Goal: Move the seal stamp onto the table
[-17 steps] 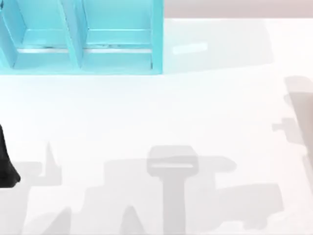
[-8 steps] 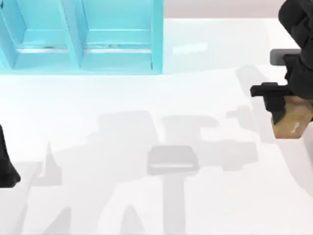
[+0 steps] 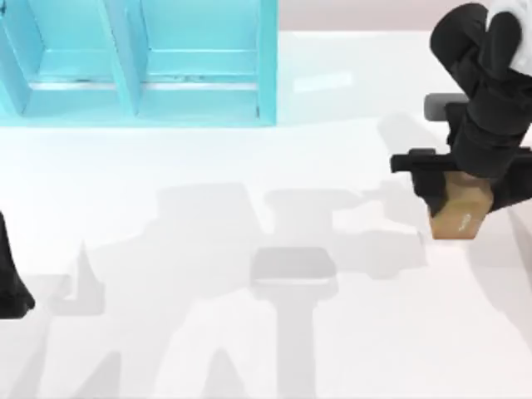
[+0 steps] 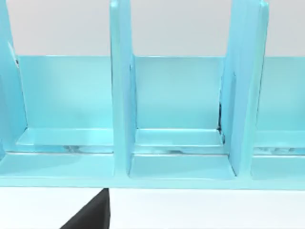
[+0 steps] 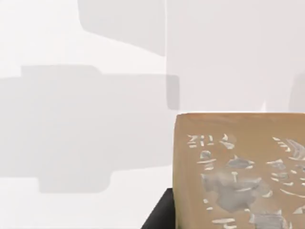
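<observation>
The tan-brown seal stamp [image 3: 460,214] hangs over the right side of the white table [image 3: 249,183], held in my right gripper [image 3: 461,193], which is shut on it from above. In the right wrist view the seal stamp [image 5: 238,171] sits close up, showing a face with pale markings, with the table [image 5: 71,119] below it. My left arm [image 3: 10,283] is parked at the table's left edge.
A turquoise-blue shelf unit [image 3: 141,66] with upright dividers stands at the back left; its compartments [image 4: 176,119] face the left wrist camera. Grey shadows of the arms fall across the middle and front of the table.
My right arm has come in from the right with the seal stamp and moved further left over the table. The left arm has not moved.
</observation>
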`<state>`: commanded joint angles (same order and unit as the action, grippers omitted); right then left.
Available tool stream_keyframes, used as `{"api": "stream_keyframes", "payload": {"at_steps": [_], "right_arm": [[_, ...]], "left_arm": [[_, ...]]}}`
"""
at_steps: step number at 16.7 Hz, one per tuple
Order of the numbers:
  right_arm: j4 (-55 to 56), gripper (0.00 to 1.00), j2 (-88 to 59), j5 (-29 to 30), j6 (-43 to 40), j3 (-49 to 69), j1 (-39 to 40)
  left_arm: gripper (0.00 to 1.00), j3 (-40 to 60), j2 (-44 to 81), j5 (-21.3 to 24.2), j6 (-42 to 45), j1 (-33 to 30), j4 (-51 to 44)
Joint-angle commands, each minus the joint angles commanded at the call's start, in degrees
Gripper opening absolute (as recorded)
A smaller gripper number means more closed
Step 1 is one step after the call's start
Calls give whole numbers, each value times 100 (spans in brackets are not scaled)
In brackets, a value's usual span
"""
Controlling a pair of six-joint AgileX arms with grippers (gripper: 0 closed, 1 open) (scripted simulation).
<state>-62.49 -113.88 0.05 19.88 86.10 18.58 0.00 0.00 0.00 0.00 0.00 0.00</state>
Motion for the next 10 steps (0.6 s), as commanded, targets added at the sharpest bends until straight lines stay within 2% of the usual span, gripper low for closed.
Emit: {"api": "stream_keyframes", "payload": {"at_steps": [6, 10], "right_arm": [[883, 0, -278, 9, 12, -540, 28], [920, 0, -313, 12, 14, -571, 34]], "left_arm": [[100, 0, 0, 0, 0, 0, 0], [100, 0, 0, 0, 0, 0, 0]]}}
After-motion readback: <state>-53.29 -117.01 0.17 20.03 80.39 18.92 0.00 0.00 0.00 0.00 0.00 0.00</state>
